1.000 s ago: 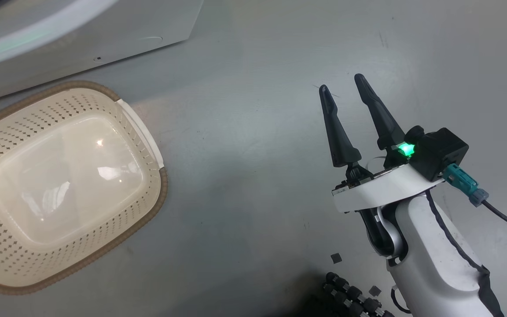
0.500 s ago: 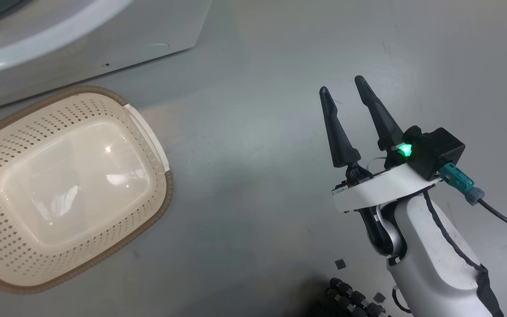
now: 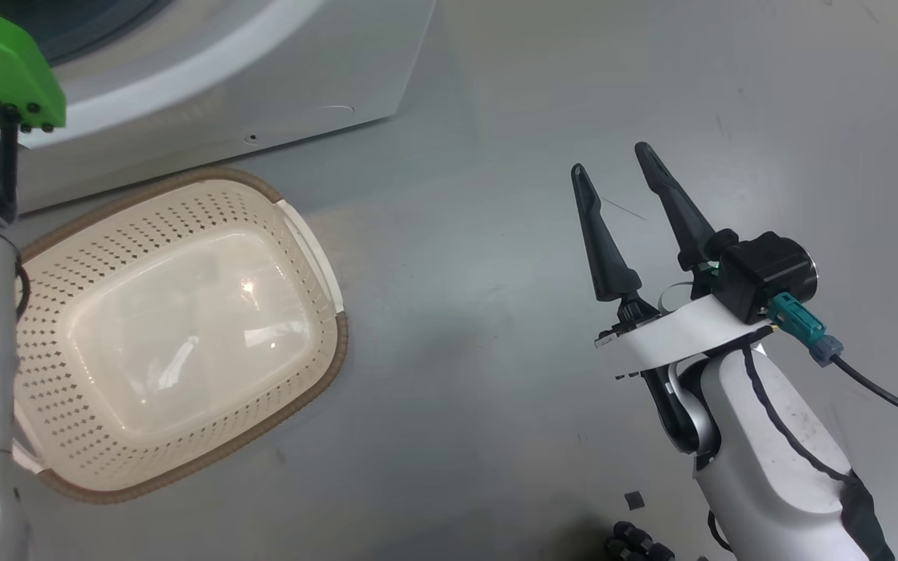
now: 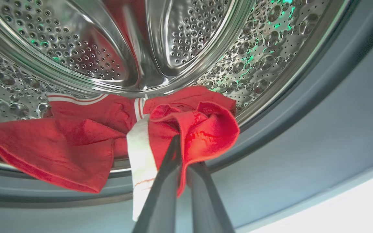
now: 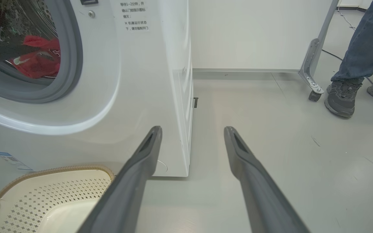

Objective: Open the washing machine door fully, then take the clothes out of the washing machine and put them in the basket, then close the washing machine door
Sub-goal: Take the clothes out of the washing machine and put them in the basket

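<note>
Red clothes [image 4: 76,142] pinched in closed left fingers [image 4: 165,184] at drum lip [image 4: 272,97]; basket [image 3: 341,343] below on floor [image 3: 496,234]; right fingers [image 3: 601,249] spread, empty.

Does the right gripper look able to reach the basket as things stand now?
Probably yes: the right gripper is open, and only bare floor lies between it and the empty basket.

clothes [image 4: 76,142] in washing machine [image 5: 134,81]; basket [image 3: 184,206] on floor [image 3: 496,405] before it; right gripper [image 3: 609,159] right of basket.
</note>
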Controlling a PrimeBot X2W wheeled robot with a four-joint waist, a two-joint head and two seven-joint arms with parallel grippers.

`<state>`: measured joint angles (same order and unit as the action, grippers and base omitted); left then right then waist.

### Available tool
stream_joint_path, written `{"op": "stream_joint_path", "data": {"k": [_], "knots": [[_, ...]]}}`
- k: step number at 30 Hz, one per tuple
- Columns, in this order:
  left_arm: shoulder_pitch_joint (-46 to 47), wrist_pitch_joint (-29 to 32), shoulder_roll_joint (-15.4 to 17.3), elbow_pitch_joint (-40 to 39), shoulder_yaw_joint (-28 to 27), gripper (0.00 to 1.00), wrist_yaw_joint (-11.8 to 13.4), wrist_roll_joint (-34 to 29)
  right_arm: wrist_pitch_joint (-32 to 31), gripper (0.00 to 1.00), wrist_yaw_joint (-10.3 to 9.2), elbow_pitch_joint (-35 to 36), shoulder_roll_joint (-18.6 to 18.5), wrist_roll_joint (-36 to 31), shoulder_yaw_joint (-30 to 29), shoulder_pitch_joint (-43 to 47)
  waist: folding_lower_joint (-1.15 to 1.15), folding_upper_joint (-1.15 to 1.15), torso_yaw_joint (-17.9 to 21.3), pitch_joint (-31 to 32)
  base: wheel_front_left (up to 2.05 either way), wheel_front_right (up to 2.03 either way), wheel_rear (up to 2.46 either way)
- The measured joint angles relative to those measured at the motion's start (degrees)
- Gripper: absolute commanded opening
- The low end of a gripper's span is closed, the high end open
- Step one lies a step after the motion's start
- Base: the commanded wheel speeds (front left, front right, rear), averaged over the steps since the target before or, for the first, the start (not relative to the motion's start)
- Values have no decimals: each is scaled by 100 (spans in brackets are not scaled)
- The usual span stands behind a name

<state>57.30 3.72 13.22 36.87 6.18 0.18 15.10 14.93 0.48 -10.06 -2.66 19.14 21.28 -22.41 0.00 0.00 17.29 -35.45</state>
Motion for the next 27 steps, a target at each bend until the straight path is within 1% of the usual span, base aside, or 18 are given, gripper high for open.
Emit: {"op": "stream_joint_path", "data": {"k": [11, 14, 19, 21, 27], "knots": [[-821, -1012, -392, -478, 172, 0, -10, -1, 0, 100, 63, -215, -5, -249, -180, 158, 0, 0, -388, 484, 0, 0, 0], [-1085, -1250, -503, -634, 188, 0, -51, 1, 0, 100, 99, -301, -5, -278, -213, 259, 0, 0, -486, 647, 0, 0, 0], [-1497, -1625, -552, -937, 200, 0, -38, -2, 0, 100, 123, -363, -7, -278, -275, 389, 0, 0, -625, 949, 0, 0, 0], [-1614, -1699, -563, -1083, 213, 0, 65, -32, 0, 100, 145, -401, -9, -278, -305, 456, 0, 0, -675, 1075, 0, 0, 0], [-1902, -1800, -703, -1633, 219, 0, 227, -83, 0, 100, 148, -481, -11, -309, -383, 716, 0, 0, -821, 1476, 0, 0, 0]]}}
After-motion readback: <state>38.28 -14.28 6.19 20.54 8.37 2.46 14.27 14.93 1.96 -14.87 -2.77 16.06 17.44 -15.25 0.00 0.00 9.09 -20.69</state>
